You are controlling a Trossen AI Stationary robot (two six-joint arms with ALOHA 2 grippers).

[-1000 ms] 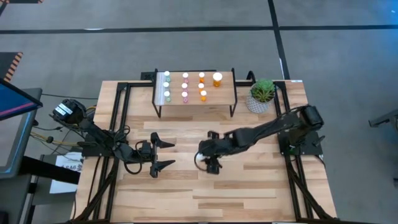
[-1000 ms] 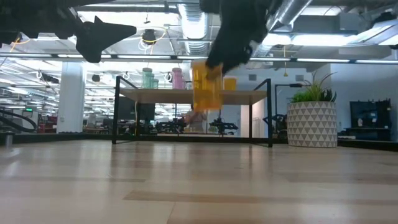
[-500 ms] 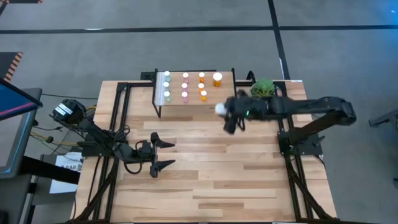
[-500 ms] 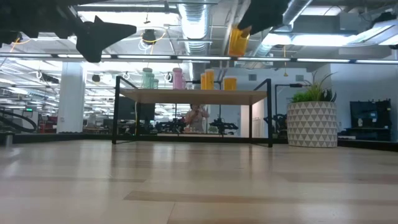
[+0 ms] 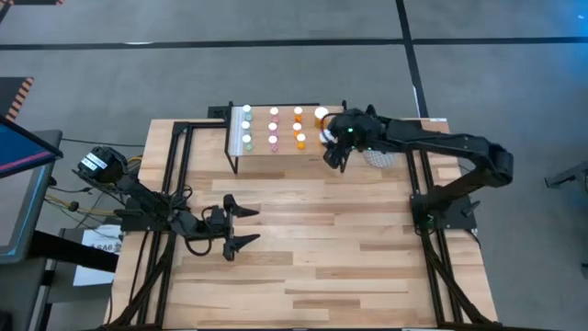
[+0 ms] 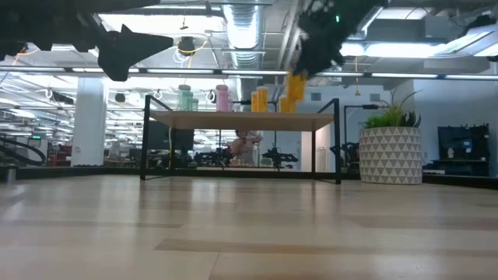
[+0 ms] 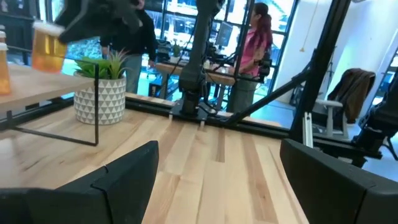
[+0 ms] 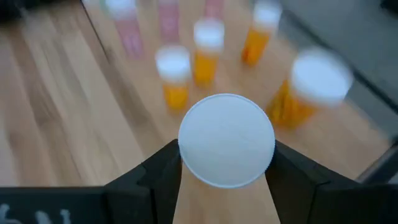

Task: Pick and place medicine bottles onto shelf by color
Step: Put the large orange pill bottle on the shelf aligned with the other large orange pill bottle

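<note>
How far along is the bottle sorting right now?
Done: green, pink and orange bottles stand in rows on the shelf. In hand: the right gripper holds a large orange bottle over the shelf's right end. Left: setting it down. No bottles show on the table.

right arm (image 5: 336,145) carried orange bottle (image 6: 295,85) to shelf (image 5: 331,153)

Two dark fingers (image 7: 124,177) of the left gripper (image 7: 217,180) are seen wide apart above the wooden table (image 7: 205,168). An orange bottle (image 7: 48,46) is held above the shelf (image 7: 37,87) by the other dark gripper (image 7: 99,15). A potted plant (image 7: 101,87) is seen nearby. A person in pink (image 7: 252,50) is seen far behind.
</note>
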